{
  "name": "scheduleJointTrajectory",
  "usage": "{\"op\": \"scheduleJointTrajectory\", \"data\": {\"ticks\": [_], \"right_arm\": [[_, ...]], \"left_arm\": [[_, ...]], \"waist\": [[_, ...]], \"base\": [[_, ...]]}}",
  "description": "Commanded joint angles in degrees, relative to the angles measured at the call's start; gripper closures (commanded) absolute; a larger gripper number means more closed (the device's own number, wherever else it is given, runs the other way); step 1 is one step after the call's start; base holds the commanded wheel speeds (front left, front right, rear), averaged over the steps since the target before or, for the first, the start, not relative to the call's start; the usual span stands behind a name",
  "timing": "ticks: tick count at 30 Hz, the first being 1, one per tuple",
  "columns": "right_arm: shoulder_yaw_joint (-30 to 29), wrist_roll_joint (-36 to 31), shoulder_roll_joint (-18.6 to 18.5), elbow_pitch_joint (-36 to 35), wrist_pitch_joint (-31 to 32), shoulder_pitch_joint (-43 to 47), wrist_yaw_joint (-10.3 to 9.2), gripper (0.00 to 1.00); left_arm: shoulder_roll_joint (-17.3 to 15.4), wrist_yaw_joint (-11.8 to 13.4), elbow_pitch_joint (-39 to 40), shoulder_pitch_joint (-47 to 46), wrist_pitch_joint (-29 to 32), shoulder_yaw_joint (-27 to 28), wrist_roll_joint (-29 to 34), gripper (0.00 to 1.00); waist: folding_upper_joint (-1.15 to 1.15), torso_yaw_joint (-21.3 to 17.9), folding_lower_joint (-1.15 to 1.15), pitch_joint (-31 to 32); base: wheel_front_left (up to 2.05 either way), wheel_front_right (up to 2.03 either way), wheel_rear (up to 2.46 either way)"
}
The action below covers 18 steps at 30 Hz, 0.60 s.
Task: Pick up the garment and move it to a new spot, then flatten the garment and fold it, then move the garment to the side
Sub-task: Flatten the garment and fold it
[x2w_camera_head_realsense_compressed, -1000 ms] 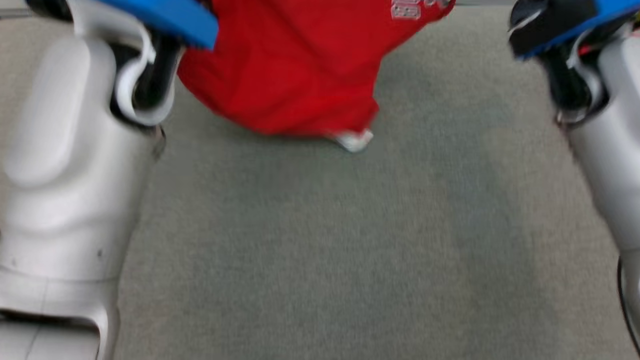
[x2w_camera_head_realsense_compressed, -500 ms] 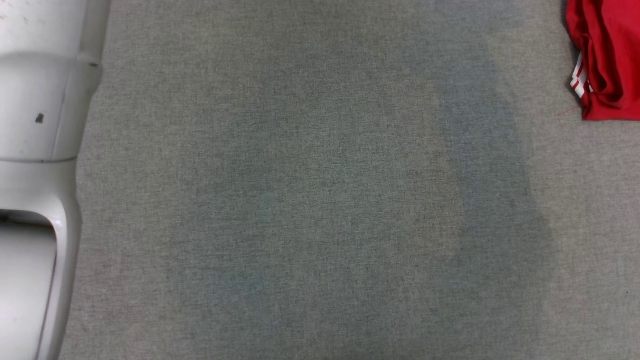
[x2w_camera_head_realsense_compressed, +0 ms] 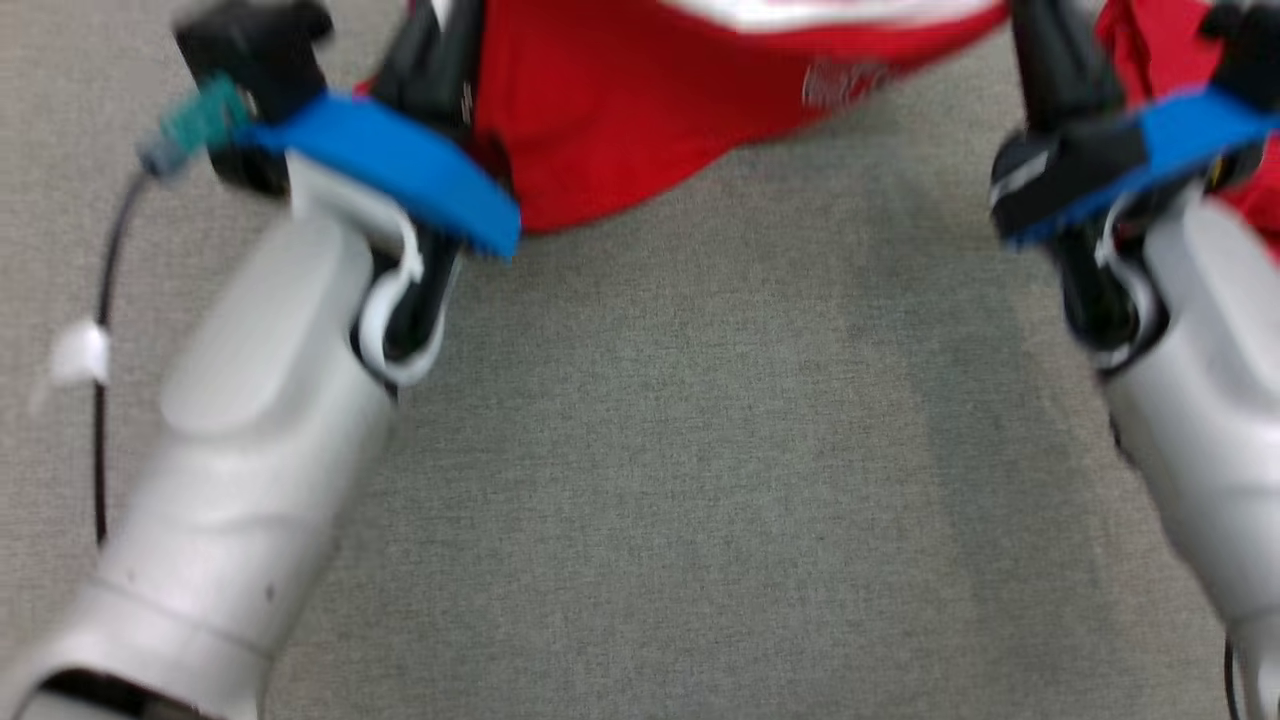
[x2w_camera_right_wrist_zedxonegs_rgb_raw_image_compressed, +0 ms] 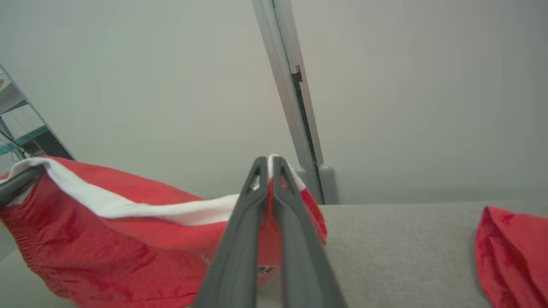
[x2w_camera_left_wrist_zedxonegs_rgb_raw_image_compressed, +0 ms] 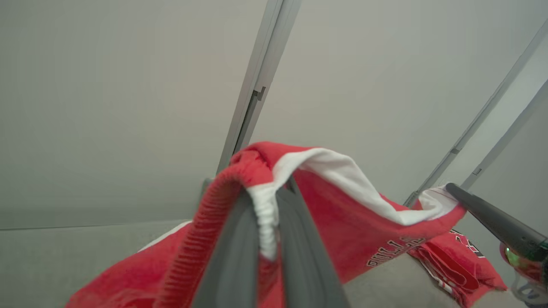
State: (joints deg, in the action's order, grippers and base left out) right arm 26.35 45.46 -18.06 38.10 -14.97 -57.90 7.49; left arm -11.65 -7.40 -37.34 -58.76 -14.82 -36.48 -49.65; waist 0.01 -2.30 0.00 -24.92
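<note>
The garment [x2w_camera_head_realsense_compressed: 640, 110] is red with a white side stripe and a printed logo. It hangs stretched between my two grippers above the grey table. My left gripper [x2w_camera_head_realsense_compressed: 437, 45] is shut on the ribbed waistband, which the left wrist view shows pinched between its fingers, left gripper [x2w_camera_left_wrist_zedxonegs_rgb_raw_image_compressed: 269, 199], garment [x2w_camera_left_wrist_zedxonegs_rgb_raw_image_compressed: 342, 214]. My right gripper [x2w_camera_head_realsense_compressed: 1045, 60] is shut on the leg hem at the stripe's other end, seen close in the right wrist view as right gripper [x2w_camera_right_wrist_zedxonegs_rgb_raw_image_compressed: 268, 162] and garment [x2w_camera_right_wrist_zedxonegs_rgb_raw_image_compressed: 107, 231]. The garment's lower part droops toward the table.
A second red garment [x2w_camera_right_wrist_zedxonegs_rgb_raw_image_compressed: 509, 252] lies bunched on the grey cloth table [x2w_camera_head_realsense_compressed: 700, 450] at the right, also red garment [x2w_camera_left_wrist_zedxonegs_rgb_raw_image_compressed: 454, 265]. Behind the table stands a grey wall with a vertical post [x2w_camera_right_wrist_zedxonegs_rgb_raw_image_compressed: 291, 107]. A black cable [x2w_camera_head_realsense_compressed: 100, 330] runs beside my left arm.
My arms moved the garment out of the head view and back. Both grippers have stayed shut on the garment; its white side stripe now shows stretched between them at the top of the head view.
</note>
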Motion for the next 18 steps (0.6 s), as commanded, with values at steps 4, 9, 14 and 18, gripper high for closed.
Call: {"op": "scheduleJointTrajectory", "data": {"ticks": [4, 9, 14, 18], "right_arm": [[-0.96, 0.40, -0.68, -6.16, -0.28, 13.35, 0.01, 1.00], [-2.87, 0.14, -1.31, -13.00, -0.30, 27.05, 0.01, 1.00], [-5.07, 0.19, -1.52, -17.66, -0.29, 38.96, 0.01, 1.00], [-7.19, 0.63, -0.93, -21.04, -0.30, 47.15, 0.01, 1.00]], "left_arm": [[-0.99, 0.49, 5.32, 12.84, -0.38, 2.02, 1.99, 1.00], [-1.92, 2.23, 13.23, 29.01, -0.41, 4.23, 5.04, 1.00], [-3.47, 4.53, 19.52, 41.87, -0.42, 4.02, 8.59, 1.00], [-3.15, 6.06, 23.48, 49.47, -0.44, 3.40, 8.58, 1.00]], "waist": [[-0.01, -0.82, 0.00, 3.33], [-0.01, -1.13, 0.00, 6.80], [-0.01, -0.55, 0.00, 9.70], [-0.01, 0.48, 0.00, 11.34]], "base": [[0.00, 0.00, 0.00], [0.00, 0.00, 0.00], [0.00, 0.00, 0.00], [0.00, 0.00, 0.00]]}}
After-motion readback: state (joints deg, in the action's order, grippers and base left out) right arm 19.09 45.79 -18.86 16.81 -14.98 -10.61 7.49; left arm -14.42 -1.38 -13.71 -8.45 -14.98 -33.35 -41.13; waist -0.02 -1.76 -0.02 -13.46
